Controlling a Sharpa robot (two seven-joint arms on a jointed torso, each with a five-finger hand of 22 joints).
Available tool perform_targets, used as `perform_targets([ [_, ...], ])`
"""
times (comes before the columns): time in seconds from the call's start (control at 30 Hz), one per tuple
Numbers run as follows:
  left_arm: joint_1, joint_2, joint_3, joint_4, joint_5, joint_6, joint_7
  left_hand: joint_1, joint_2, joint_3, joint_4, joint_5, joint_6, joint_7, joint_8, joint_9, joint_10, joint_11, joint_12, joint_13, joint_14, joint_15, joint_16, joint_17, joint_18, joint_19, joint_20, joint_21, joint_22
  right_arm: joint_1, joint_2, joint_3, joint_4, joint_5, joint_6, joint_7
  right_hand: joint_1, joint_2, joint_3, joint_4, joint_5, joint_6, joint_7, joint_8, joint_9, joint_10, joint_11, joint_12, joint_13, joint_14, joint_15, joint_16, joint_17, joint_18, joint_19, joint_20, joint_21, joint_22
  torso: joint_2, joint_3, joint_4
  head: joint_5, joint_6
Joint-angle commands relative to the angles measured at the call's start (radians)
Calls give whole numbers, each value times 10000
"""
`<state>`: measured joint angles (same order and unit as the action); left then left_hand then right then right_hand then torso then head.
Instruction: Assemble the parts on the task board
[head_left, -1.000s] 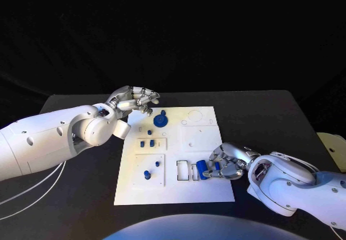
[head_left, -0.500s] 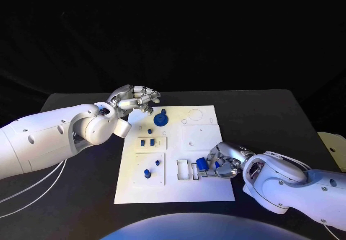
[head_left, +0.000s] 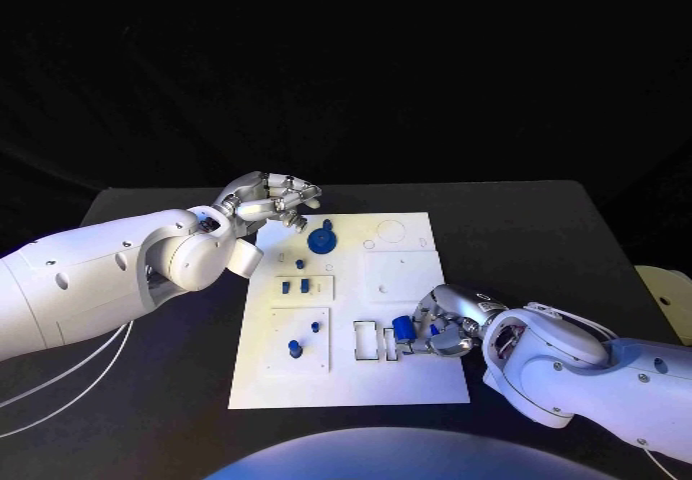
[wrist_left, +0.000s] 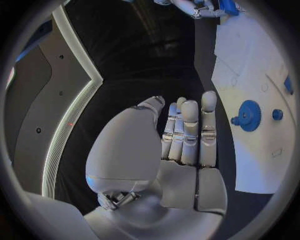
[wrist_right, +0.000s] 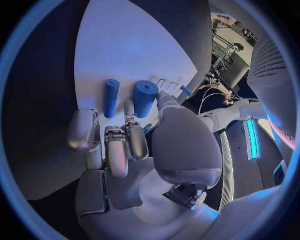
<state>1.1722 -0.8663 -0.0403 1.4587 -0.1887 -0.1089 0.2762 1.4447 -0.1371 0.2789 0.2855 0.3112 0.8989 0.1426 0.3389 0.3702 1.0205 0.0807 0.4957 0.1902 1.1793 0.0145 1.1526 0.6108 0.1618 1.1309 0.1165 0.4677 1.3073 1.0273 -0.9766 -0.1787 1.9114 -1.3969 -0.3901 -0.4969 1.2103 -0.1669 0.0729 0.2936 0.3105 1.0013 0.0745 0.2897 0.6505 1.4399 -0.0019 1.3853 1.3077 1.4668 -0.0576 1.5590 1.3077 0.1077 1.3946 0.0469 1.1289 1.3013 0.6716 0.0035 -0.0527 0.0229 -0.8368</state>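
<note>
Task board (head_left: 411, 385): white plate lying flat in the middle of the black table (head_left: 548, 220), long axis running away from the robot.
Right hand (head_left: 444, 325): positioned over the near right part of the board, beside the rectangular slots. Fingers curled around a blue cylinder (head_left: 405, 327); the right wrist view shows this cylinder (wrist_right: 145, 98) pinched between thumb and fingers.
Second cylinder (wrist_right: 110, 97): slimmer blue piece just beside the held one in the right wrist view; whether it touches the board or sits in a slot cannot be told.
Left hand (head_left: 268, 202): above the table at the far left corner of the board, off its edge. Holds nothing. In the left wrist view the left hand (wrist_left: 181, 150) has its fingers extended side by side with the thumb held out beside the palm.
Blue gear (head_left: 322, 239): lies on the far part of the board, near the left hand but apart from it.
Small blue parts (head_left: 294, 287): several stand in the left-hand column of the board, between the gear and the near edge.
</note>
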Motion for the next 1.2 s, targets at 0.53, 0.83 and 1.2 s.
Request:
perform_targets([
  [0.53,6,28,2,7,-2,198,-7,-138,-17,58,-13,-43,-37,2,78,27,-64,13,36,20,-68,9,-42,-20,122,41,59,-88,77,136,-210,-14,256,2384,-1037,-225,1224,-192,2038,-77,1461,499,-217,-66,226,229,-187,239,968,1025,-233,95,2564,-128,108,-182,-80,118,-2,9,-8,-35,73],
  [0.83,6,31,-4,4,-5,188,-22,-138,-17,58,-13,-43,-37,2,78,27,-64,13,36,20,-68,9,-42,-20,122,41,59,-88,77,247,-290,-2,394,2464,-1901,-110,962,-243,2287,-46,1459,567,-224,-63,267,259,-187,263,1002,1027,-229,98,2572,-130,119,-177,-81,140,-4,6,-17,-28,93],
  [1.2,5,53,-13,-3,-8,205,-24,-138,-17,58,-13,-43,-37,2,78,27,-64,13,36,20,-68,9,-42,-20,122,41,59,-88,77,448,-308,20,733,2707,-2231,156,771,-285,2470,-49,1484,608,-240,-60,303,304,-202,310,1057,1031,-243,105,2592,-131,133,-186,-73,161,2,4,-8,-51,95],
])
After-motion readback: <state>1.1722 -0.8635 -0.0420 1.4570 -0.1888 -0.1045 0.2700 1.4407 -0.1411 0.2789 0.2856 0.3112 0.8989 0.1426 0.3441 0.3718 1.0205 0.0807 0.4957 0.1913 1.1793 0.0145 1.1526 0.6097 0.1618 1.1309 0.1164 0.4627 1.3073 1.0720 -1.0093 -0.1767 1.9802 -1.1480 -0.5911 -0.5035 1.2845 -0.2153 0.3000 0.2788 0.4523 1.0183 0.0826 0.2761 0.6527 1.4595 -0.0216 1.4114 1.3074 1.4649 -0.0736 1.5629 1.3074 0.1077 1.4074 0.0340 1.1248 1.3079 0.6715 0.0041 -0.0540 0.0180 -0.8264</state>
